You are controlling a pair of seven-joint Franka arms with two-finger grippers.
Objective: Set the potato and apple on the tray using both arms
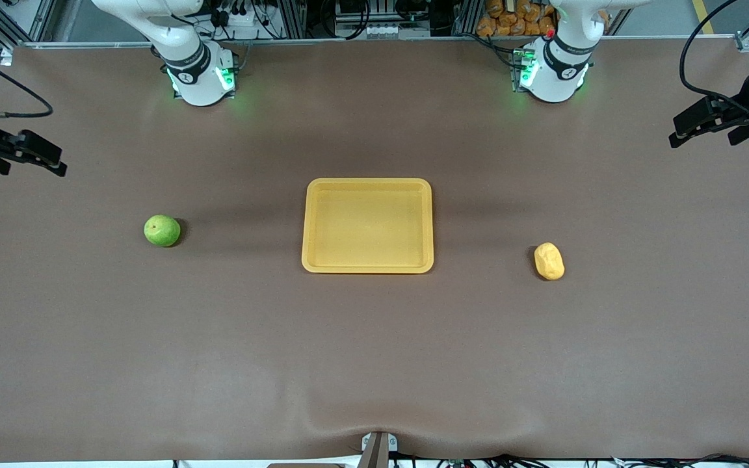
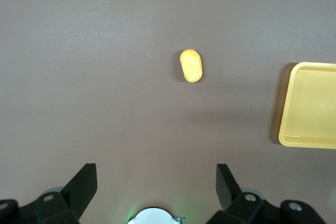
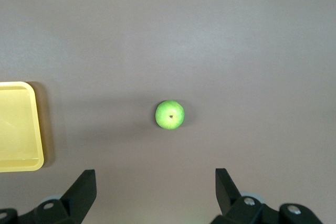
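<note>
The yellow tray (image 1: 368, 224) lies empty at the table's middle. The green apple (image 1: 162, 230) sits on the table toward the right arm's end. The yellow-orange potato (image 1: 549, 260) lies toward the left arm's end, slightly nearer the front camera. My right gripper (image 1: 56, 164) is open and empty, high over the table's edge at its own end. Its wrist view shows the apple (image 3: 169, 114) ahead of the gripper (image 3: 156, 176) and a tray corner (image 3: 16, 124). My left gripper (image 1: 677, 136) is open and empty, high at its own end. Its wrist view shows the potato (image 2: 191, 65), the tray (image 2: 310, 103) and the gripper (image 2: 156, 174).
The brown table (image 1: 374, 357) is bare around the tray, apple and potato. A metal clamp (image 1: 378, 448) sits at the front edge. Both arm bases (image 1: 202, 75) (image 1: 553, 71) stand along the back edge, with cables and a bag of orange items (image 1: 511, 16) past it.
</note>
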